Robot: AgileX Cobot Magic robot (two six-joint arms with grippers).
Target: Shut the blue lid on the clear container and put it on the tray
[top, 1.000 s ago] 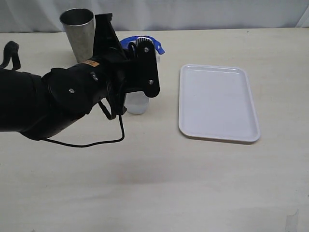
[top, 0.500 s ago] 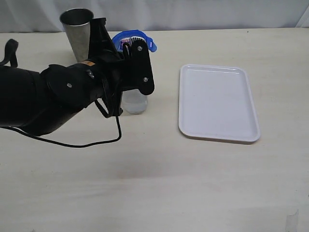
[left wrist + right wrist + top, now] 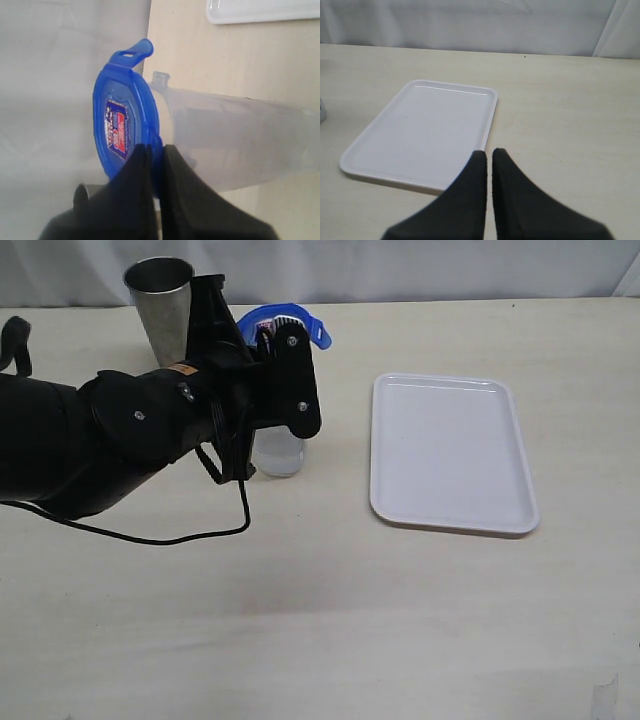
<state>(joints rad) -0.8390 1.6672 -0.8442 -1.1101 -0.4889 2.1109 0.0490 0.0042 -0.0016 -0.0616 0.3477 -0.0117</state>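
Observation:
The blue lid (image 3: 290,319) sits on top of the upright clear container (image 3: 279,453), left of the middle of the table. In the left wrist view the blue lid (image 3: 122,125), label outward, lies over the rim of the clear container (image 3: 235,137), with one flap sticking out. My left gripper (image 3: 155,149) is shut on the lid's edge; in the exterior view the left gripper (image 3: 272,338) and its arm hide most of the container. The white tray (image 3: 450,450) lies empty to the right. My right gripper (image 3: 489,153) is shut on nothing, above the table by the tray (image 3: 420,127).
A grey metal cup (image 3: 161,306) stands at the back left, just behind my left arm. A loose black cable (image 3: 175,537) hangs in a loop below that arm. The table's far edge meets a pale curtain.
My left gripper has shifted slightly left with the lid, which now shows more above the arm. Over the last half second almost nothing moved. The tray stays put.

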